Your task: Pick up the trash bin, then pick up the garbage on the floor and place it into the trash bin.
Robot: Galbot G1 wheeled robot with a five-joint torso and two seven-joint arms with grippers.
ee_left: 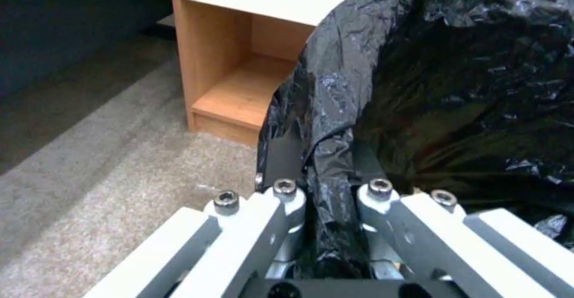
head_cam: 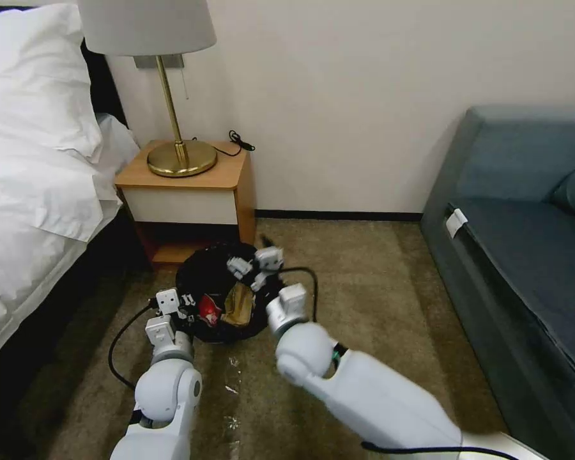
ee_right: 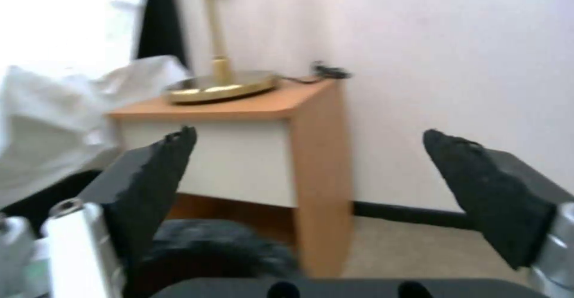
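Observation:
The trash bin, lined with a crinkly black bag, is on or just above the carpet in front of the nightstand. My left gripper is shut on its near rim, pinching the bag fold. Inside the bin lie garbage pieces: a red snack packet and a gold-brown wrapper. My right gripper hangs open over the bin's far side, holding nothing. A few pale shiny bits lie on the carpet between my arms; I cannot tell what they are.
A wooden nightstand with a brass lamp stands right behind the bin, against the wall. The bed runs along the left. A blue-grey sofa fills the right. Open carpet lies between the bin and the sofa.

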